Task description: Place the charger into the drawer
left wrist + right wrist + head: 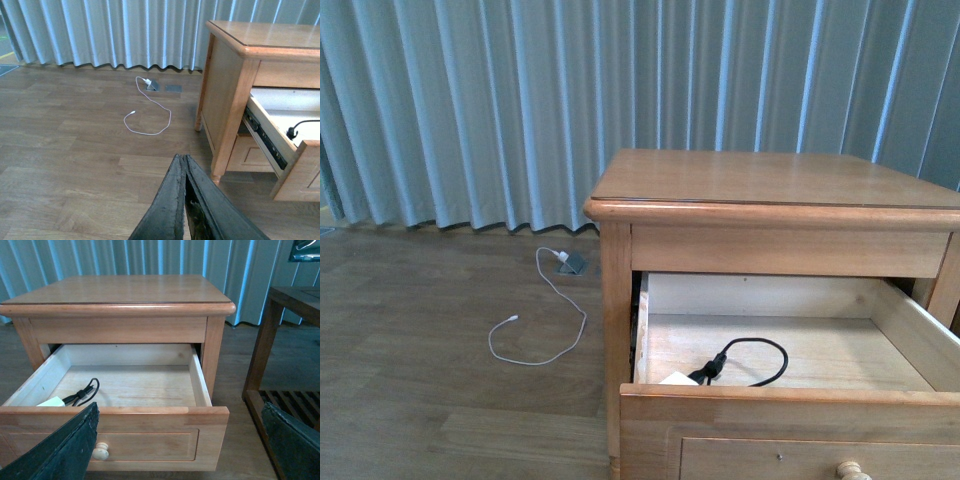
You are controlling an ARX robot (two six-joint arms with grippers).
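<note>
Charger [680,378] lies inside the open drawer [790,394], in a front corner. Its white block is partly hidden behind the front panel in the front view, and its black cable is looped over the pale bottom board. The nightstand [770,180] top overhangs only the drawer's back part. A round knob [101,452] sits on the drawer front, and a dark side table [295,305] stands beside the nightstand.

Right gripper [180,409] has its fingers [65,450] spread wide and holds nothing, short of the drawer front — the charger is just beyond one of them.

Left gripper [182,159] has its fingers pressed together, empty, over the floor — a thin white cable [147,117] lies well beyond their tips, near the curtain [100,30].
</note>
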